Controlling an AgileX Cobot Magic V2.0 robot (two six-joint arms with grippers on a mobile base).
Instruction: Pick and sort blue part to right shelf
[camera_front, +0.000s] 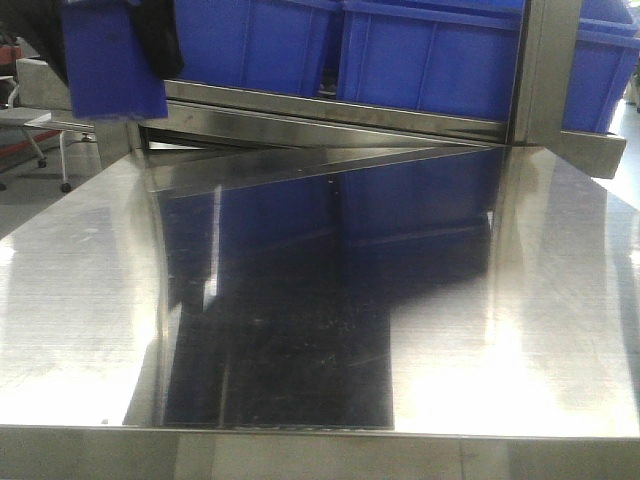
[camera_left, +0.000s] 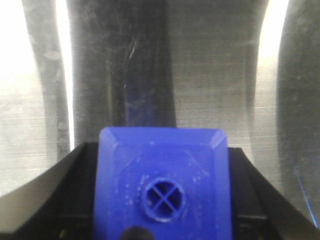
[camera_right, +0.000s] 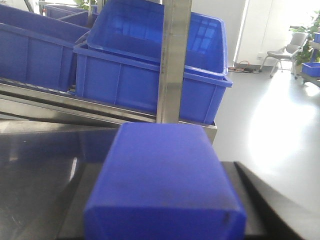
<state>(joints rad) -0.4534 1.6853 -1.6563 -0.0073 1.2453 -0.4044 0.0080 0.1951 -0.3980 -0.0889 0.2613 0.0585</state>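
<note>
The left gripper (camera_left: 160, 150) pinches a blue part (camera_left: 162, 185) between its black fingers above the brushed-steel bench (camera_left: 220, 75). The part is a moulded plastic shell, chamfered at the rim, with a round cross-ribbed boss facing the camera. The right gripper (camera_right: 167, 167) is likewise closed on a smooth, round-edged blue block (camera_right: 160, 195), held before the glossy blue bins (camera_right: 145, 85) on the steel shelf (camera_right: 75, 102).

No readable text or number anywhere, blue part (camera_left: 162, 165) and bins (camera_right: 135, 82) included.
</note>
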